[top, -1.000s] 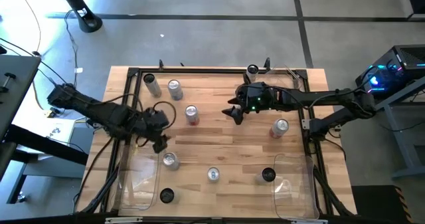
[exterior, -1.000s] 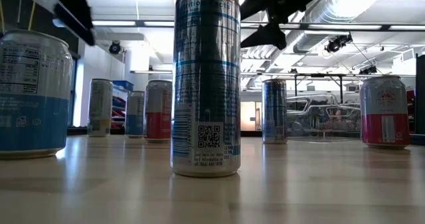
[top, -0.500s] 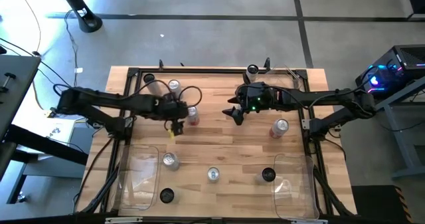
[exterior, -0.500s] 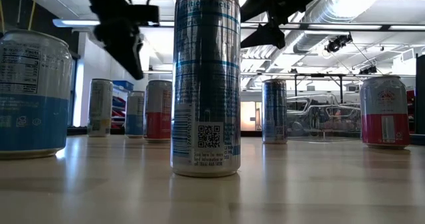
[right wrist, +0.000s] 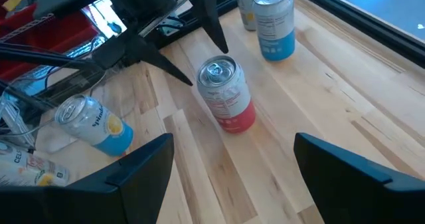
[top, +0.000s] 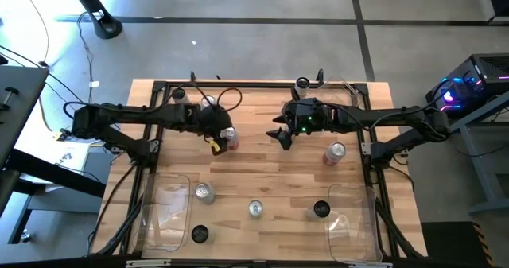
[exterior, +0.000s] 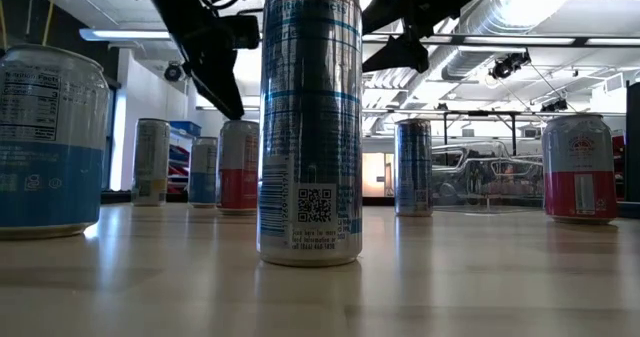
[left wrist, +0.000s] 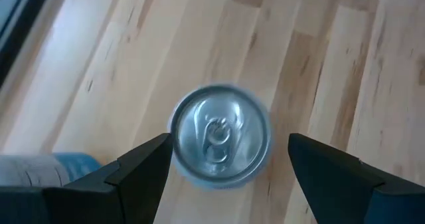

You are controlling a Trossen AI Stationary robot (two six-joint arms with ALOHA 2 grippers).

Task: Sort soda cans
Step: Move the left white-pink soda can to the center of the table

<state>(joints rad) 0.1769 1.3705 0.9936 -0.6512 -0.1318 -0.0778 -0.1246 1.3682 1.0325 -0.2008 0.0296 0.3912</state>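
A silver-and-red soda can (top: 230,137) stands upright on the wooden table, left of centre. My left gripper (top: 216,143) hangs open just above it, slanting down. In the left wrist view the can's silver top (left wrist: 219,134) shows between the two fingers, which are clear of it. My right gripper (top: 280,137) waits open above the table's middle, pointing at the same can (right wrist: 227,94). More soda cans stand about: one silver-and-red (top: 336,152), two silver-topped (top: 203,191) (top: 254,209), one black-topped (top: 320,210).
Clear plastic bins sit at the front left (top: 163,212) and front right (top: 354,224); a black-topped can (top: 199,234) stands just right of the left one. A blue-and-silver can (right wrist: 273,21) stands behind the left arm, and another can (top: 302,83) at the far edge. A black frame (top: 238,83) rims the table.
My left gripper has swung from above the front-left bin toward the table's far right and sunk a little, ending above the silver-and-red can. Its wrist has rolled and its fingers have stayed open. No can has moved.
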